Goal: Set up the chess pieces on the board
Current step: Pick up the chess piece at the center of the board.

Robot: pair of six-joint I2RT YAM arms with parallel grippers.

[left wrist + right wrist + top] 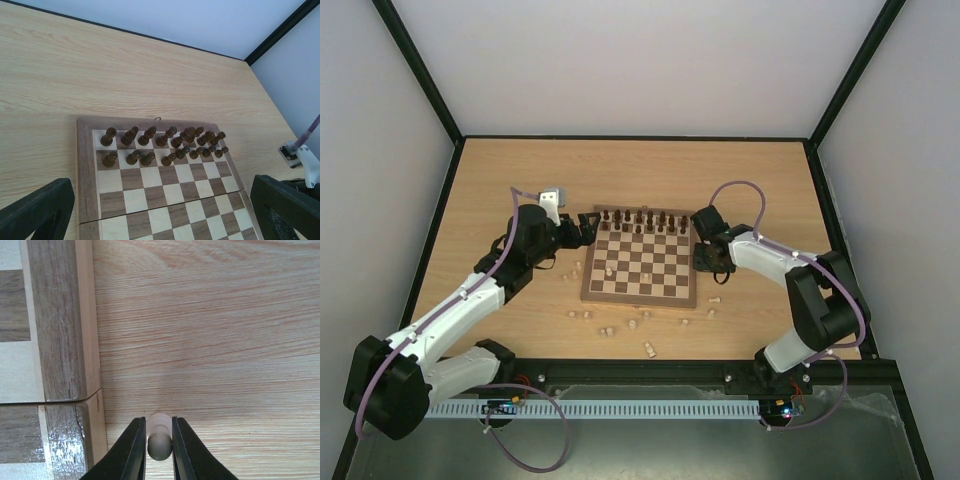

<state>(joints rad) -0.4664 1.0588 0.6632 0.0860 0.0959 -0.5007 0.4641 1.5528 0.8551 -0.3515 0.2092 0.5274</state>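
- Pale piece (159, 439) is standing on the table (225, 340) just beside the right edge of the board (57, 330), and my right gripper (159, 424) is clenching it.
- I'm judging the next move to be a straight lift, then a carry onto a near row.
- Dark pieces (165, 145) are filling the far rows, with my left gripper (160, 202) hovering nearby, jaws released.
- Loose pale pieces (610, 330) are lying off the near edge.

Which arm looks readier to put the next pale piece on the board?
Right. The right gripper pinches a pale piece just beside the board; the left gripper hangs open and empty above the dark pieces.
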